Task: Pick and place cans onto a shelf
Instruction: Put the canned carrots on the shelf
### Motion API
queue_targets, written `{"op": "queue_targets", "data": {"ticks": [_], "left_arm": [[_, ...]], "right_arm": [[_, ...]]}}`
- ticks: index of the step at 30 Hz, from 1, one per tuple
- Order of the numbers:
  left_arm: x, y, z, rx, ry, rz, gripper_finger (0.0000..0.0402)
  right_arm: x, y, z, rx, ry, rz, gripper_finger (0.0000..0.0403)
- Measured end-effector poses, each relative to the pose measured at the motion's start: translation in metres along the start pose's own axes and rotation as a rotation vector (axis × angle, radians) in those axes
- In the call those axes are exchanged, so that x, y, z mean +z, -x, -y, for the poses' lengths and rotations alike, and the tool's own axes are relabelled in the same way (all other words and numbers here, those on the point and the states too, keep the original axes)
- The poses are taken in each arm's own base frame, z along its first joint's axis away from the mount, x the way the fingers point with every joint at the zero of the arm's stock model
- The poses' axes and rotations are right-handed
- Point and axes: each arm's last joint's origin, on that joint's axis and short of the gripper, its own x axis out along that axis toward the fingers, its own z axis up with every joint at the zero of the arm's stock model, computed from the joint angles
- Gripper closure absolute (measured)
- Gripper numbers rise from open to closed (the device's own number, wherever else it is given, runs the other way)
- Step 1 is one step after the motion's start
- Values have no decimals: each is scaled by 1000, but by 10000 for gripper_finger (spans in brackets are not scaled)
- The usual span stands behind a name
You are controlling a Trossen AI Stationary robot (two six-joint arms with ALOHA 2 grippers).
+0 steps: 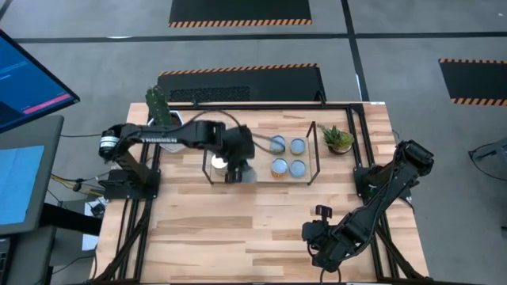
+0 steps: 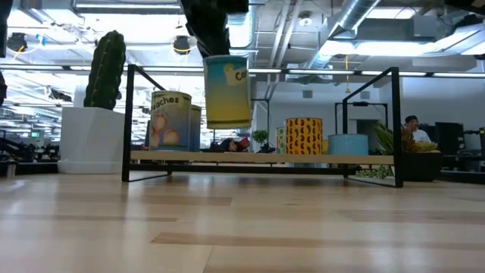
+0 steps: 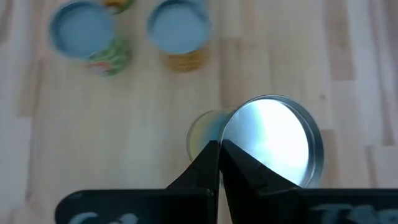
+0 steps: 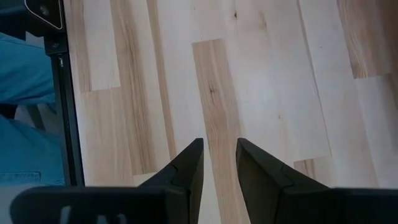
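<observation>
The room behind the table is an open hall with ceiling ducts, strip lights and a grey floor marked by black mats edged in orange-and-black stripes. A monitor with a blue screen stands off the table's left edge, and a person sits far back in the low view. The table is pale wooden planks inside a black metal frame.

A tall cactus in a white pot stands at the far left corner of the table, and a small spiky green plant near the far right edge.

The shelf, a low frame of thin black rods with a wooden board, sits toward the far edge, about midway across. Four blue-topped cans stand in a square at its right end. In the low view a can showing peaches, with lettering ending "aches", stands at the left end, a yellow can with dark marks stands right of middle, and a short teal can stands beside it.

The left gripper is clamped on the rim of a yellow-and-blue can whose label starts "Co", held above the shelf's left half, clear of the board. A silver-topped can stands just beside it.

The right gripper hangs over bare wood near the table's front right corner, fingers parted and holding nothing.
</observation>
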Motion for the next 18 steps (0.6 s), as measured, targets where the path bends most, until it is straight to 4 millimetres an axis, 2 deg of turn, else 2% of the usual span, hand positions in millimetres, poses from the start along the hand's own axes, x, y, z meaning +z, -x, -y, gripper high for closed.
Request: {"op": "queue_targets", "data": {"ticks": [7,14,18], "left_arm": [[-3,3,-32,10,28,15,401],[0,-32,-40,-6,31,-32,401],[-2,-37,-41,-6,30,-62,401]], "right_arm": [[0,0,1,-15,7,14,285],[0,0,1,-24,11,13,285],[0,0,2,-27,12,11,285]]}}
